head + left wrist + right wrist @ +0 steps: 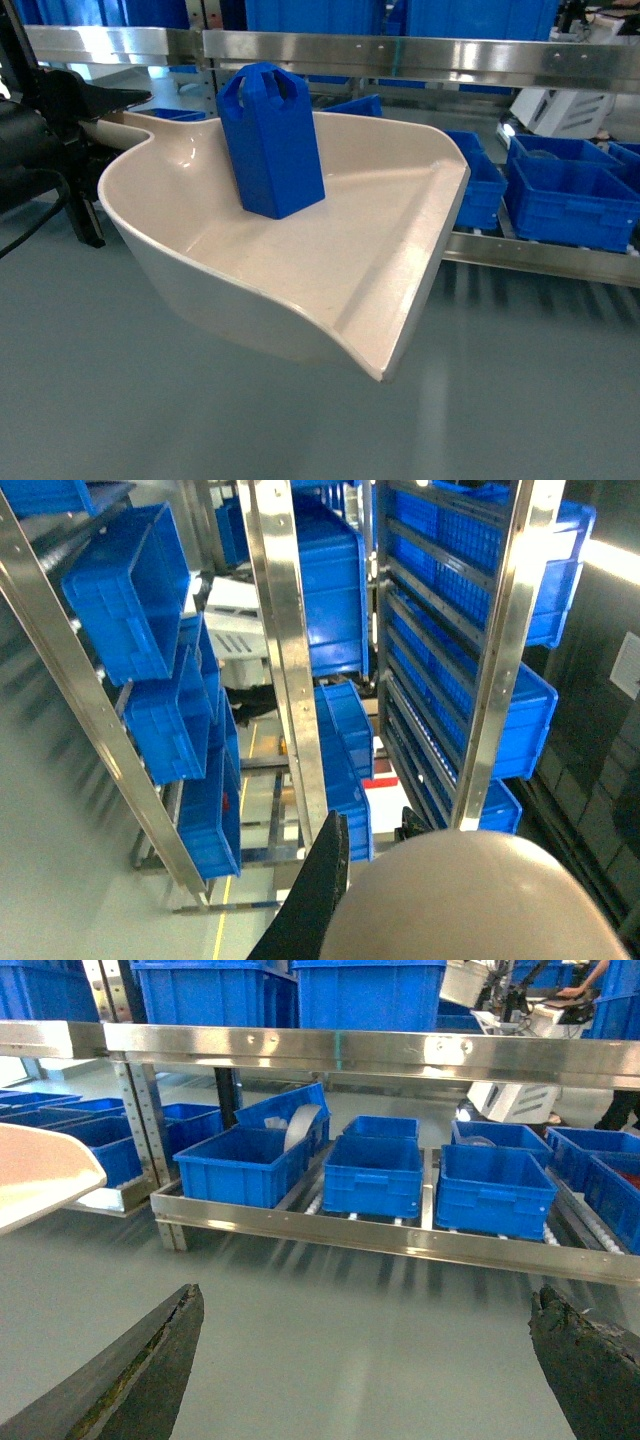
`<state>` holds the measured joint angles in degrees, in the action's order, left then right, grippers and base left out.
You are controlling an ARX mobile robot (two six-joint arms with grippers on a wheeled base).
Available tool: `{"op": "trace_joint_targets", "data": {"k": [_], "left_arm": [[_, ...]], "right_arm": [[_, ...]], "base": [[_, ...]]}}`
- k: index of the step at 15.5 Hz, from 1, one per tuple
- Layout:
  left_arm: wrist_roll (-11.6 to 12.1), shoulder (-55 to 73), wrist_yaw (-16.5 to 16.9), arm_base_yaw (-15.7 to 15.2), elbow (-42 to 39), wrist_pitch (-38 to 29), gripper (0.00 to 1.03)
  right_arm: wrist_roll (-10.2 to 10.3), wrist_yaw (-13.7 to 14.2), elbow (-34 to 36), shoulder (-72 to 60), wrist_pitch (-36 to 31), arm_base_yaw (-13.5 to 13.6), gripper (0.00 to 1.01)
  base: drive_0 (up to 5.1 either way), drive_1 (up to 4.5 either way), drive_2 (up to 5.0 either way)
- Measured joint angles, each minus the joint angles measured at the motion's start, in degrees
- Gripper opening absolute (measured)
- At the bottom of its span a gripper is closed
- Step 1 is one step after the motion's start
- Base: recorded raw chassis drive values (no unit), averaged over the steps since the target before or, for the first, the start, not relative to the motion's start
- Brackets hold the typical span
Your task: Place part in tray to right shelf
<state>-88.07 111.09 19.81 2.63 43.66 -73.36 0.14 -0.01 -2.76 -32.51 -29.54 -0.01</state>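
Part (270, 140) upright in the raised tray (390, 290)
Left gripper (95, 130) clamps the tray's handle — right gripper (370, 1360) gapes wide, holding nothing, facing the shelf (400, 1240) with blue crates (375, 1175).

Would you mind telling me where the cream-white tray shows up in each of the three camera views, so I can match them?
Head: the tray fills the centre, held up with the blue part standing in it.
Left wrist: only its rounded handle end shows, bottom centre-right, beside a dark claw finger.
Right wrist: just one corner juts in at the left edge.
Shared landmark: the steel shelf carrying blue crates, seen in all three.
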Motion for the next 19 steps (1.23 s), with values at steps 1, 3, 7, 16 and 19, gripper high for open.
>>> {"op": "trace_joint_targets", "data": {"k": [1, 3, 7, 16, 19], "left_arm": [[0.00, 0.00, 0.13, 0.07, 0.00, 0.02, 0.12], [0.00, 0.00, 0.11, -0.13, -0.02, 0.00, 0.12], [0.00, 0.00, -0.07, -0.20, -0.02, 0.02, 0.12], [-0.02, -0.02, -0.20, -0.66, -0.02, 0.09, 0.12], [-0.02, -0.02, 0.00, -0.20, -0.02, 0.02, 0.12]], "right_arm": [[0.00, 0.00, 0.00, 0.00, -0.02, 0.00, 0.98], [0.00, 0.00, 0.00, 0.00, -0.02, 0.00, 0.98], [0.00, 0.00, 0.00, 0.00, -0.02, 0.00, 0.98], [0.00, -0.02, 0.00, 0.04, -0.04, 0.00, 0.98], [0.00, -0.02, 0.00, 0.00, -0.04, 0.00, 0.98]], "base": [[-1.5, -1.52, -1.5], [-1.5, -1.52, -1.5], [-1.5, -1.52, -1.5], [-1.7, -1.65, -1.7], [0.1, -1.00, -2.7]]}}
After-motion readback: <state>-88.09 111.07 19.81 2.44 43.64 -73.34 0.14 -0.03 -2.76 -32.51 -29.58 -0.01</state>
